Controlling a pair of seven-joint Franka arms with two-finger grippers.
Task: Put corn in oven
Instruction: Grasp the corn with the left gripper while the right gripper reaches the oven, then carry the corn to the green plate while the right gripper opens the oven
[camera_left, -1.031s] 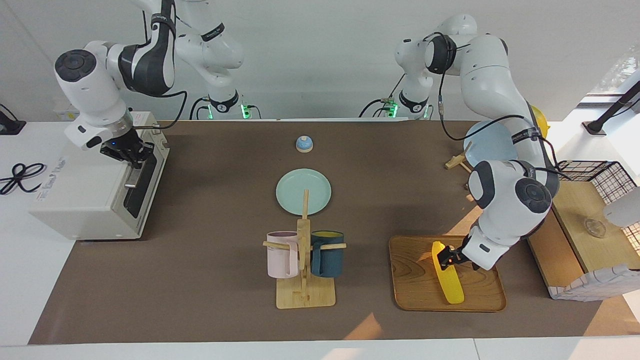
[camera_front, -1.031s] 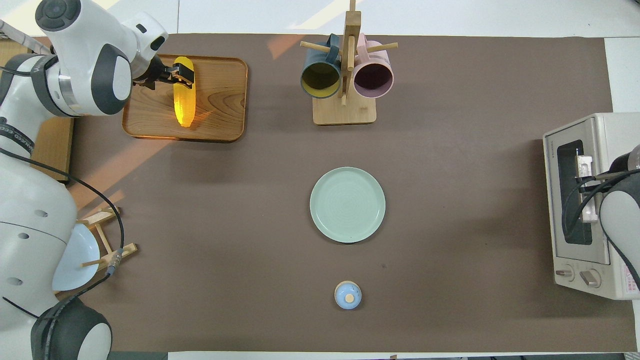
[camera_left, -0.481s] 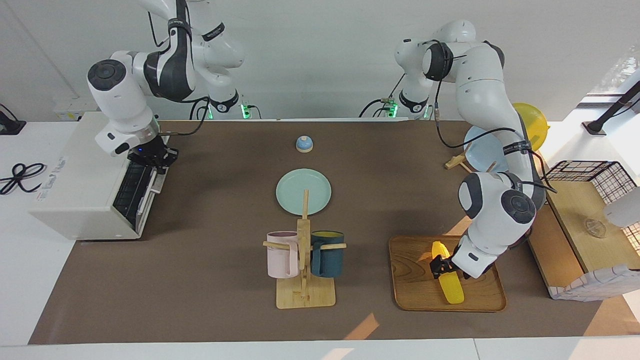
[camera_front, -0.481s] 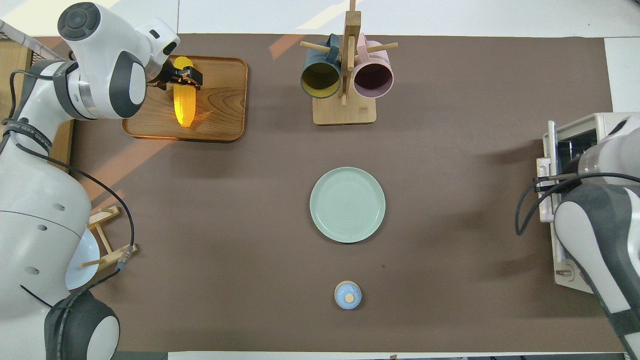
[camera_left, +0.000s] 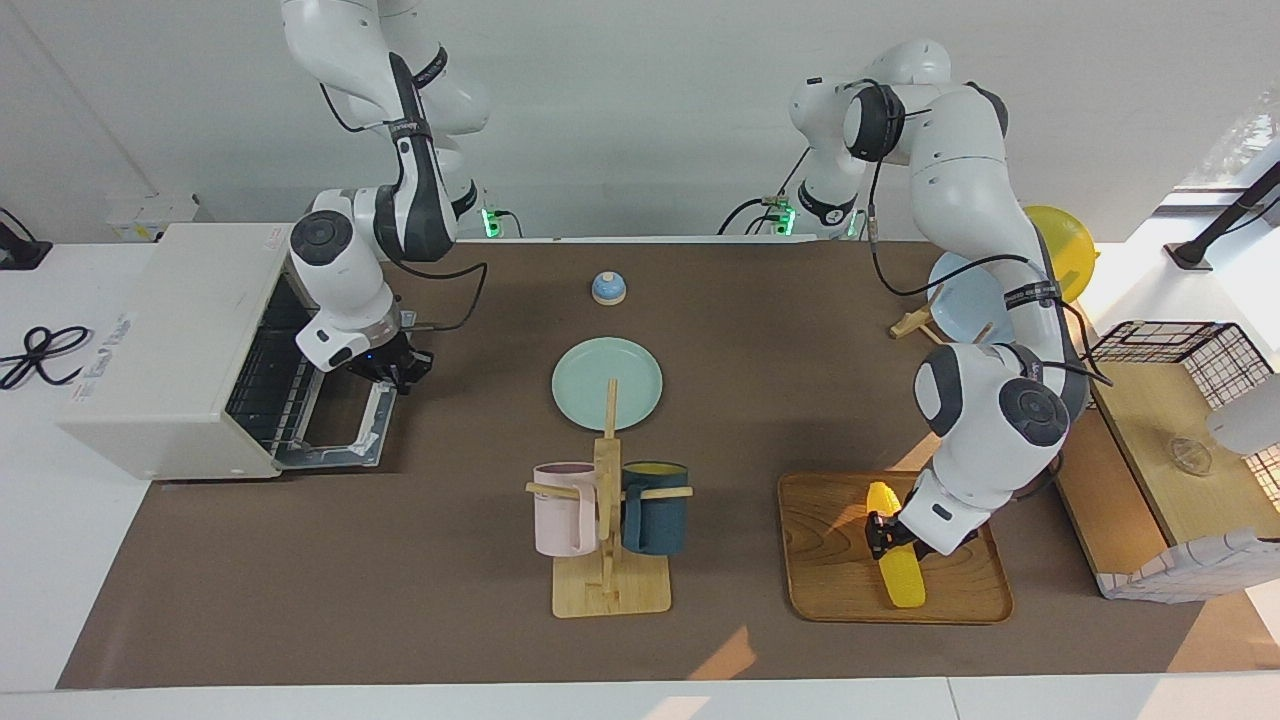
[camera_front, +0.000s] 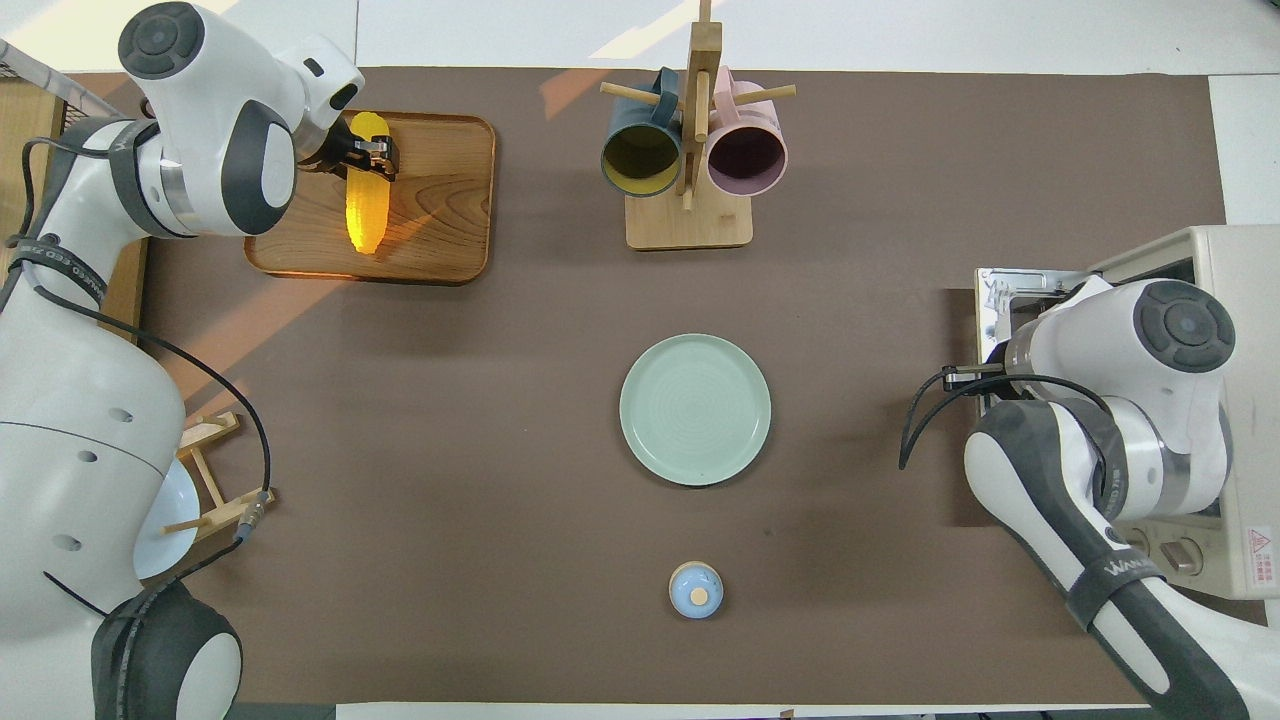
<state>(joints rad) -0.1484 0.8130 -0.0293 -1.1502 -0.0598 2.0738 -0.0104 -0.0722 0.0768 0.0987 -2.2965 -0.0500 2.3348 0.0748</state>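
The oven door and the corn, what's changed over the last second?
The right gripper, shut on the handle, pulled the oven door from closed down to fully open, flat on the table. The left gripper, open over the corn a second ago, came down and shut on it; the corn still lies on the wooden tray. Plate, mug rack and bell stayed put.

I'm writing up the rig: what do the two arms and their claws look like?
Both arms are glossy white with rounded segments, dark grey joint bands and round dark caps. A black cable runs along each. The left claw and right claw are small and black.
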